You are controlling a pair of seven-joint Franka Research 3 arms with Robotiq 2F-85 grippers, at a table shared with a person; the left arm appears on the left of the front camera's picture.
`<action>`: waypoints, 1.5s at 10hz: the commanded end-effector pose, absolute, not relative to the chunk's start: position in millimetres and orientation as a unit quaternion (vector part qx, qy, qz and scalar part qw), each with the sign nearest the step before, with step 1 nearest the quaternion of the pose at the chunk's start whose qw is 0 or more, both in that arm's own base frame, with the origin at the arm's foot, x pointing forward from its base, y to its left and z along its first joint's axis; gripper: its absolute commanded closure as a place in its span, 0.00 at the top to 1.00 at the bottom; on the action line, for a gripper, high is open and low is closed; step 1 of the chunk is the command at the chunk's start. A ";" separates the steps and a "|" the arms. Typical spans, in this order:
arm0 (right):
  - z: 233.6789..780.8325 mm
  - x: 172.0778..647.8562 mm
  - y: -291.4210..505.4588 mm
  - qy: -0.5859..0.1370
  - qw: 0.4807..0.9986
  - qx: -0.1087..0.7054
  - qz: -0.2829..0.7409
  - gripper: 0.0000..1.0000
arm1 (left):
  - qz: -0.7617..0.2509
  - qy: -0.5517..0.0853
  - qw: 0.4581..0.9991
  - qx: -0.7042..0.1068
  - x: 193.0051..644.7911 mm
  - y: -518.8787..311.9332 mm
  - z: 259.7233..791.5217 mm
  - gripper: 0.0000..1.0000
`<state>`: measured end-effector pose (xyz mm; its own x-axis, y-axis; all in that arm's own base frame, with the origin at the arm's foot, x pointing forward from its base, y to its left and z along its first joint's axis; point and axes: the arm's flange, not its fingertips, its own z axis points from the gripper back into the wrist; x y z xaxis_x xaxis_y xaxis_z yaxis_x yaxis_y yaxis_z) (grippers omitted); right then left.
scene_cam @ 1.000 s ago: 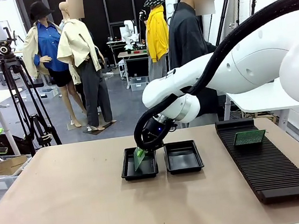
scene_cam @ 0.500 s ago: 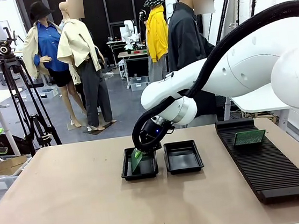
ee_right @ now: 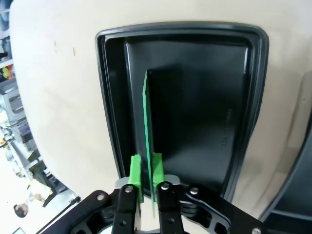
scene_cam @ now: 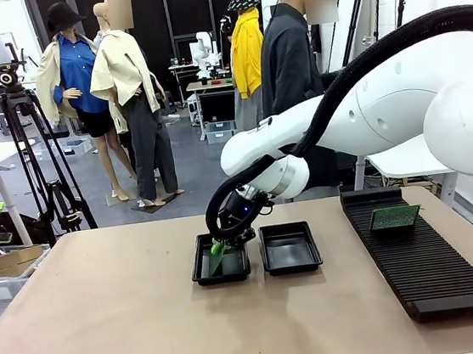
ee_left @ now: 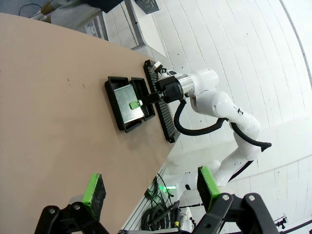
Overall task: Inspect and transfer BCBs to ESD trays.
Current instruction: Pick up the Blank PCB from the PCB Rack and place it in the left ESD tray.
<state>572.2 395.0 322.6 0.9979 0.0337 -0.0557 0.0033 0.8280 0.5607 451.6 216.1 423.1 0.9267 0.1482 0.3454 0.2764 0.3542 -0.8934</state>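
**BCB on edge in the ESD tray, at the right gripper's pads**

- **Location:** the BCB [ee_right: 147, 122] stands inside the loaded ESD tray [ee_right: 113, 107]. This tray lies at 9 o'clock of the second ESD tray [scene_cam: 266, 250]. In the front view the board leans.
- **Axis:** in the right wrist view its long side runs from the fingers toward 12 o'clock, along the tray's length, with the thin edge facing up.
- **Right gripper [ee_right: 146, 168]:** the jaws are narrow, with green pads [ee_right: 136, 170] close on both faces at the board's 6 o'clock end. They do not pinch it but sit just loose.
- **Left gripper [ee_left: 151, 187]:** spread wide, holding nothing, and well apart from both trays. The right arm is the nearer one.
- **Judgement:** more tray floor lies at 3 o'clock of the board, so it probably needs to be laid that way.
- **Also:** a second BCB [scene_cam: 394, 217] sits on the slotted rack [scene_cam: 426, 266].
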 end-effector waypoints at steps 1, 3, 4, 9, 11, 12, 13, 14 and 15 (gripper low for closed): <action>341.8 572.0 403.2 0.045 0.967 0.253 -0.002 0.57 | -0.033 -0.184 0.804 -0.565 450.8 215.9 425.5 1.00; 355.5 567.5 407.7 0.053 0.977 0.208 -0.005 0.95 | -0.033 -0.184 0.804 -0.565 450.8 215.9 425.5 1.00; 363.1 566.0 408.2 0.056 0.980 0.189 -0.010 1.00 | -0.033 -0.184 0.804 -0.565 450.8 215.9 425.5 1.00; 383.5 555.3 402.9 0.065 0.987 0.145 0.001 1.00 | -0.033 -0.184 0.804 -0.565 450.8 215.9 425.5 1.00; 377.8 559.5 402.7 0.062 0.985 0.162 -0.002 1.00 | -0.033 -0.184 0.804 -0.565 450.8 215.9 425.5 1.00; 377.8 559.5 402.7 0.062 0.985 0.162 -0.002 1.00 | -0.033 -0.184 0.804 -0.565 450.8 215.9 425.5 1.00; 377.8 559.5 402.7 0.062 0.985 0.162 -0.002 1.00 | -0.033 -0.184 0.804 -0.565 450.8 215.9 425.5 1.00; 377.8 559.5 402.7 0.062 0.985 0.162 -0.002 1.00 | -0.033 -0.184 0.804 -0.565 450.8 215.9 425.5 1.00; 377.8 559.5 402.7 0.062 0.985 0.162 -0.002 1.00 | -0.033 -0.184 0.804 -0.565 450.8 215.9 425.5 1.00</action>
